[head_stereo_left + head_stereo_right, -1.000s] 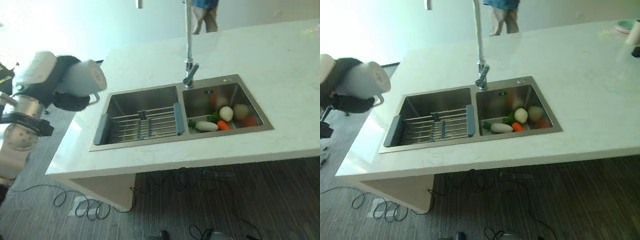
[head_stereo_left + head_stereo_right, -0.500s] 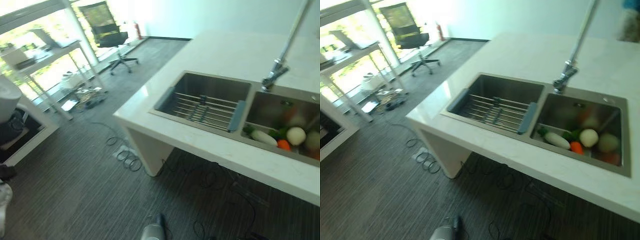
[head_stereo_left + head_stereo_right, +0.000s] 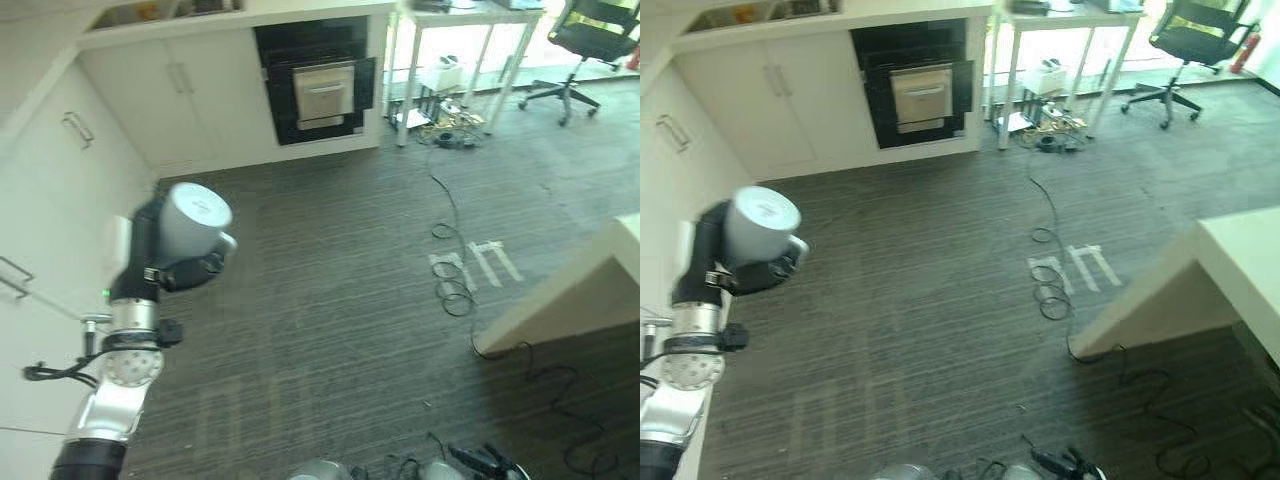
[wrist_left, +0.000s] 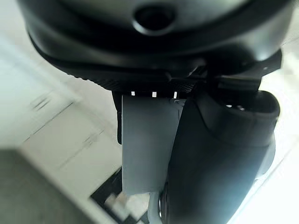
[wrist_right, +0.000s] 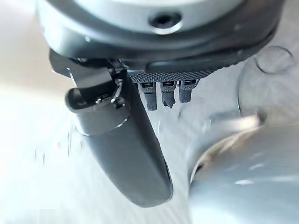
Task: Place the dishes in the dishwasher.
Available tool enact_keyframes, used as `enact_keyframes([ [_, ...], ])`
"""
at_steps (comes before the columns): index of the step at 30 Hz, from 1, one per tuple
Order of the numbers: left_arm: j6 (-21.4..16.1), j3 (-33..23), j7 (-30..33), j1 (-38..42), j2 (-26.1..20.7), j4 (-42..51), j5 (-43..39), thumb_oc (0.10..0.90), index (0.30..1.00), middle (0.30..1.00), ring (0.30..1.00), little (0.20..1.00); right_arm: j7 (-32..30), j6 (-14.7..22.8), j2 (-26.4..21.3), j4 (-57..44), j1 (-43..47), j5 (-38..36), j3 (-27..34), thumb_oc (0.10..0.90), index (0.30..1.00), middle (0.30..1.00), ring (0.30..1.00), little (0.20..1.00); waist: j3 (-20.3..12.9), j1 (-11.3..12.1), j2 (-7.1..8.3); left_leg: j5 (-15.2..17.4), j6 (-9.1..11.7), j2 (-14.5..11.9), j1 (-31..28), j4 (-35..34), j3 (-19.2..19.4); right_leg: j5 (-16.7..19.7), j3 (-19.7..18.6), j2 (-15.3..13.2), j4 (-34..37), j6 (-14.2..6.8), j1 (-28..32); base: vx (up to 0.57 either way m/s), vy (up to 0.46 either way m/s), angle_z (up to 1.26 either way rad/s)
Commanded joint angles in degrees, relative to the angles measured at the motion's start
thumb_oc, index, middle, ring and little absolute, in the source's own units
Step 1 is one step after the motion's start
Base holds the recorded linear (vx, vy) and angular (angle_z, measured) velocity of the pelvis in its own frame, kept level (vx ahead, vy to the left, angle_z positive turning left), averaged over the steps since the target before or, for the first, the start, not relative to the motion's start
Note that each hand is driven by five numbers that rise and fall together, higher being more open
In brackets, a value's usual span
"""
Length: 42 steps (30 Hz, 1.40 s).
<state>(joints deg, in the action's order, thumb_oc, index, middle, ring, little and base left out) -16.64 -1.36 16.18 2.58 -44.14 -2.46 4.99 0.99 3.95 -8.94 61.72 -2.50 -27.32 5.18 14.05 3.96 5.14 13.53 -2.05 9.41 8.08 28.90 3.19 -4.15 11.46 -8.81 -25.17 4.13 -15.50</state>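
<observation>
The left hand (image 3: 175,272) was curled around a pale grey cylindrical mug (image 3: 192,222), held above the dark striped floor (image 3: 340,300) beside white cabinets (image 3: 215,95). The mug's long axis tilted, its flat end facing up and rightward. The right hand's (image 5: 126,154) fingers were spread wide open.

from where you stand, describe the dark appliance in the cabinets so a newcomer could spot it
Across the dark striped floor runs a row of white cabinets. The appliance is built into that row, right next to a white-legged table. It is the one black-framed unit with a silver panel in its middle, while its neighbours are plain white doors with handles.
</observation>
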Motion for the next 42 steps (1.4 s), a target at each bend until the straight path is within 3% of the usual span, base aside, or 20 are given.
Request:
enact_keyframes([
  [1,-4.78,-5.67,1.05,5.62,0.62,7.54,0.0,0.4,0.3,0.3,0.3,0.3,1.43,1.43,-6.42,1.46,-0.61,-1.67,0.6,0.8,0.9,0.9,0.9,0.9,-3.16,-3.04,-5.48,4.47,-0.89,-7.22,-6.32,-11.71,0.8,-1.5,2.43,-0.1,7.98,-14.57,6.06,0.28,-0.034,0.64],
  [3,-4.04,-3.74,0.95,7.01,0.85,7.16,0.54,0.4,0.3,0.3,0.3,0.3,1.94,-0.27,-6.81,2.29,-0.07,-4.09,0.26,0.8,0.9,0.9,0.9,0.9,-3.23,-3.78,-4.91,5.65,-1.42,-6.27,-7.16,-11.71,0.19,0.3,1.29,-0.22,7.98,-15.68,1.13,0.35,-0.077,-0.07],
  [7,-5.18,-2.97,1.12,6.84,0.95,6.37,2.06,0.4,0.3,0.3,0.3,0.3,1.97,-1.42,-6.44,3.44,0.22,-5.72,0.79,0.8,0.9,0.9,0.9,0.9,-3.21,-4.12,-5.05,6.55,-1.81,-5.76,-8.92,-11.71,-0.79,2.05,1.32,0.07,7.98,-16.07,-1.43,0.35,-0.078,-0.06],
  [12,-4.79,-2.17,3.44,6.95,1.98,6.24,3.54,0.4,0.3,0.3,0.3,0.3,2.56,-2.68,-7.55,4.77,0.49,-6.37,-0.1,0.8,0.9,0.9,0.9,0.9,-4.77,-4.56,-6.01,6.52,0.07,-6.54,-14.16,-11.71,-2.54,0.25,0.46,2.5,7.98,-12.4,2.19,0.46,-0.138,0.15],
  [13,-4.55,-2.02,4.22,6.8,2.43,6.45,4.05,0.4,0.3,0.3,0.3,0.3,2.84,-3.09,-8.18,4.56,0.58,-5.53,-0.66,0.8,0.9,0.9,0.9,0.9,-5.05,-4.7,-6.44,3.88,1.26,-7.26,-16.12,-11.71,-1.96,-0.73,0.82,2.97,7.98,-11.55,3.03,0.59,-0.235,0.29],
  [14,-3.88,-2.27,3.61,6.71,2.9,7.78,3.71,0.4,0.3,0.3,0.3,0.3,3.89,-1.52,-9.97,5.22,0.83,-4.16,-1.64,0.8,0.9,0.9,0.9,0.9,-3.72,-3.42,-5.11,-10.4,5.35,-8.91,-12.17,0.49,0.82,-4.39,0.47,2.53,7.98,-8.4,7.71,0.53,-0.285,0.19],
  [15,-3.39,-2.25,2.46,7.23,2.79,8.04,3.35,0.4,0.3,0.3,0.3,0.3,5.27,-0.09,-10.74,6.35,1.02,-4.57,-1.39,0.8,0.9,0.9,0.9,0.9,-2.93,-2.67,-4.64,-11.74,5.55,-9.07,-5.76,7.61,1.62,-5.31,0.5,2.23,7.98,-7.55,9.46,0.45,-0.275,-0.11],
  [17,-3.33,-2.68,1.18,7.86,2.42,7.74,2.74,0.4,0.3,0.3,0.3,0.3,6.66,1.45,-11.12,7.0,1.6,-3.45,-1.31,0.8,0.9,0.9,0.9,0.9,-2.23,-1.76,-4.93,-8.6,4.02,-8.36,-0.95,4.27,1.98,-6.79,-0.68,2.96,7.98,-7.82,11.28,0.27,-0.051,-0.26],
  [20,-3.42,-3.17,1.59,7.54,1.64,7.41,2.17,0.4,0.3,0.3,0.3,0.3,6.97,1.62,-11.12,6.87,2.36,-2.72,-1.8,0.8,0.9,0.9,0.9,0.9,-2.35,-1.47,-4.68,-8.12,3.0,-7.52,-0.86,-4.31,2.09,-7.79,-2.99,3.66,7.98,-8.26,11.48,0.28,0.062,-0.31],
  [22,-3.86,-3.6,1.56,6.74,1.49,7.23,1.76,0.4,0.3,0.3,0.3,0.3,6.66,1.21,-11.02,6.55,2.47,-2.72,-2.7,0.8,0.9,0.9,0.9,0.9,-2.15,-0.94,-5.75,-8.35,3.5,-7.05,1.04,-11.71,0.17,-9.22,-5.07,5.85,7.98,-8.59,12.85,0.38,0.131,-0.53],
  [25,-4.24,-4.43,-0.22,4.83,2.37,7.24,2.27,0.4,0.3,0.3,0.3,0.3,5.67,0.91,-10.52,6.9,2.78,-2.46,-4.62,0.8,0.9,0.9,0.9,0.9,-1.65,0.7,-8.07,-10.92,5.81,-8.48,10.65,-11.71,-3.02,-11.07,-7.41,9.24,7.98,-8.37,15.59,0.43,0.153,-0.33],
  [27,-4.38,-5.54,-1.4,3.55,2.66,7.24,2.61,0.4,0.3,0.3,0.3,0.3,5.62,0.93,-10.33,7.33,2.63,-1.51,-5.32,0.8,0.9,0.9,0.9,0.9,-1.51,1.71,-8.35,-11.55,6.49,-9.6,15.75,-11.71,-2.65,-11.73,-7.53,9.63,7.98,-8.36,16.83,0.42,0.145,-0.66],
  [30,-6.27,-6.96,-2.39,2.68,2.78,5.69,2.4,0.4,0.3,0.3,0.3,0.3,5.01,1.09,-10.27,7.73,1.51,-0.3,-4.99,0.8,0.9,0.9,0.9,0.9,-2.1,1.57,-8.81,-11.29,6.34,-12.82,17.12,-11.71,2.24,-13.12,-4.97,8.63,7.98,-8.99,18.83,0.58,0.24,-0.86],
  [31,-6.52,-7.27,-2.15,2.25,2.7,5.59,2.59,0.4,0.3,0.3,0.3,0.3,4.89,0.88,-10.35,7.66,1.42,0.37,-4.63,0.8,0.9,0.9,0.9,0.9,-2.58,1.54,-9.12,-11.67,6.29,-12.85,16.04,-11.71,1.83,-13.49,-4.98,8.74,7.98,-9.09,19.46,0.62,0.316,0.12],
  [32,-5.31,-8.42,-2.5,1.29,1.99,6.19,2.9,0.4,0.3,0.3,0.3,0.3,4.87,0.79,-10.13,7.88,1.46,1.16,-3.76,0.8,0.9,0.9,0.9,0.9,-3.43,2.16,-9.24,-11.67,5.04,-10.53,13.36,-11.71,-1.71,-15.33,-7.17,9.18,7.98,-9.36,23.47,0.81,0.381,0.06],
  [34,-4.91,-8.02,-4.36,2.61,0.95,6.21,2.62,0.4,0.3,0.3,0.3,0.3,4.68,1.65,-9.11,7.82,0.84,-1.04,-2.46,0.8,0.9,0.9,0.9,0.9,-4.87,2.37,-7.99,-9.52,2.99,-8.65,10.77,-11.71,-1.23,-13.26,-6.62,8.33,7.98,-10.67,28.16,0.57,0.273,-0.16],
  [35,-4.52,-7.35,-4.48,3.68,0.27,6.3,3.07,0.4,0.3,0.3,0.3,0.3,4.27,1.97,-8.24,6.82,0.64,-1.23,-2.28,0.8,0.9,0.9,0.9,0.9,-5.15,1.58,-7.84,-7.92,1.5,-7.66,8.47,-11.71,-1.56,-6.06,-6.11,7.52,7.33,-12.79,29.26,0.26,0.196,-0.3],
  [38,-4.22,-5.39,-3.06,5.28,-1.98,5.34,3.74,0.4,0.3,0.3,0.3,0.3,3.65,2.77,-6.43,2.57,-0.7,0.16,-1.78,0.8,0.9,0.9,0.9,0.9,-4.55,-0.38,-8.61,-4.82,-1.85,-6.07,3.68,-11.71,-3.02,4.83,-6.63,7.3,-13.09,-16.11,19.29,0.26,0.191,-0.01],
  [40,-4.12,-4.86,-1.7,5.38,-2.76,4.46,3.97,0.4,0.3,0.3,0.3,0.3,4.26,3.12,-6.34,2.53,-0.39,0.42,-2.67,0.8,0.9,0.9,0.9,0.9,-4.23,-1.1,-9.34,-3.27,-2.36,-6.1,1.12,-11.71,-3.45,4.44,-5.13,6.83,-16.61,-15.34,12.62,0.21,0.07,0.02],
  [42,-4.21,-4.66,-0.56,5.34,-3.05,3.92,4.74,0.4,0.3,0.3,0.3,0.3,4.34,3.33,-6.66,2.31,0.25,0.99,-3.78,0.8,0.9,0.9,0.9,0.9,-3.81,-1.86,-9.85,-2.17,-2.13,-6.32,-1.24,-11.71,-3.94,2.14,-3.08,6.2,-12.46,-13.88,8.91,0.25,-0.021,-0.21],
])
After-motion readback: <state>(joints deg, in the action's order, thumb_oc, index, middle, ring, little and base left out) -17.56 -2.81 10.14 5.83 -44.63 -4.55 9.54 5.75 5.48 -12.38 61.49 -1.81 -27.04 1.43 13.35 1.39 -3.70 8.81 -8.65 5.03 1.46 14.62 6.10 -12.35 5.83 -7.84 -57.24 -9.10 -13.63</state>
